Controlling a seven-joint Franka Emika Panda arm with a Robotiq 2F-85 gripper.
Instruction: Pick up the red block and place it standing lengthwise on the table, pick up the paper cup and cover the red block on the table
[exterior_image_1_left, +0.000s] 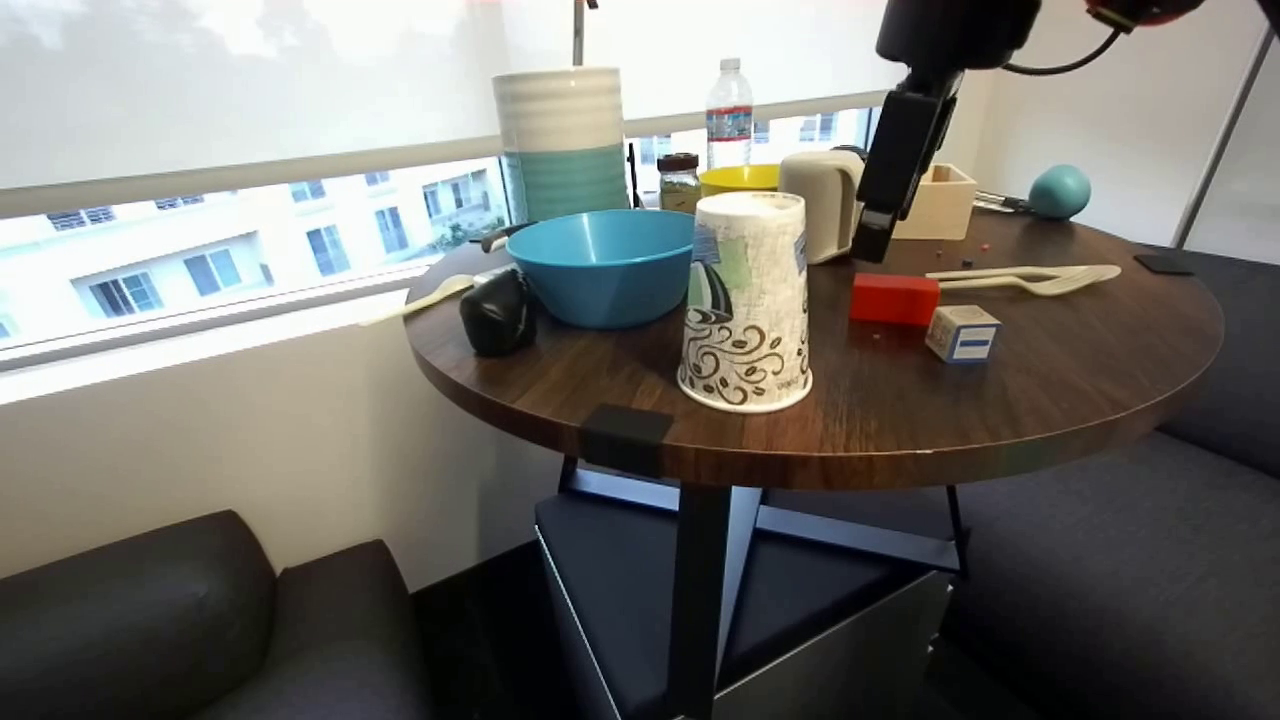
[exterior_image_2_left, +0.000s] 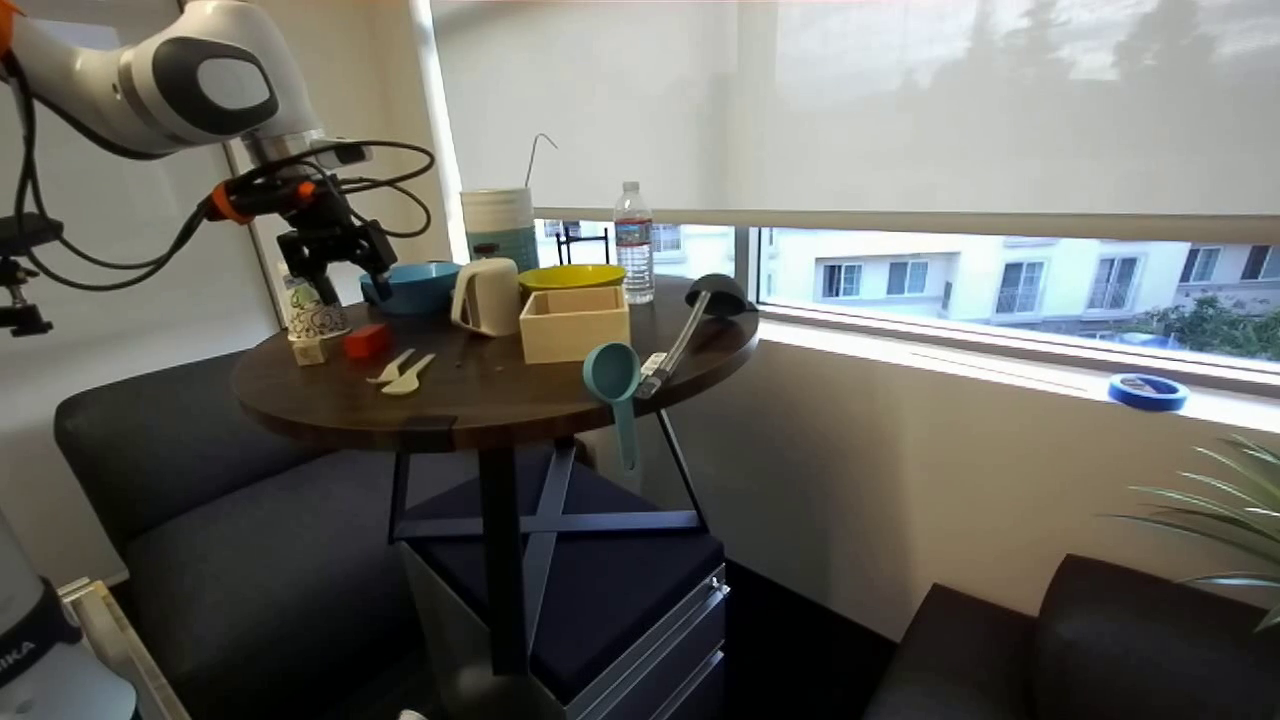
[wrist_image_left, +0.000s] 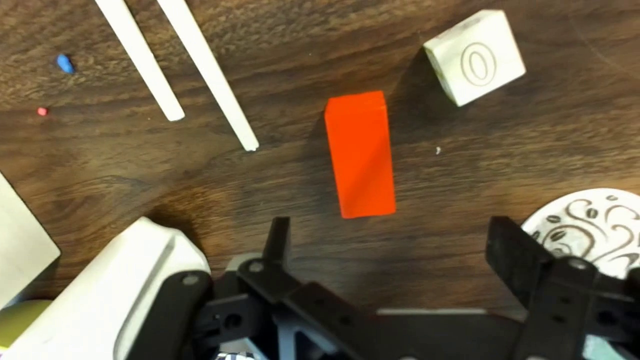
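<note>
The red block (exterior_image_1_left: 893, 300) lies on its long side on the round brown table (exterior_image_1_left: 850, 425). It also shows in the other views (exterior_image_2_left: 368, 341) (wrist_image_left: 361, 160). The white patterned paper cup (exterior_image_1_left: 748, 310) stands upside down, wide rim on the table, beside the block; it is seen too in an exterior view (exterior_image_2_left: 318, 318) and partly at the right of the wrist view (wrist_image_left: 585, 225). My gripper (wrist_image_left: 387, 235) is open and empty, pointing down above the table. Its fingertips (exterior_image_2_left: 356, 290) are above the block and apart from it. One finger partly covers the cup in the wrist view.
A small pale cube (wrist_image_left: 480, 62) lies close to the block. White plastic cutlery (wrist_image_left: 210, 70) lies on the block's other side. A beige pitcher (exterior_image_1_left: 820, 200), blue bowl (exterior_image_1_left: 600, 270), wooden box (exterior_image_2_left: 575, 330) and yellow bowl (exterior_image_2_left: 572, 278) stand around.
</note>
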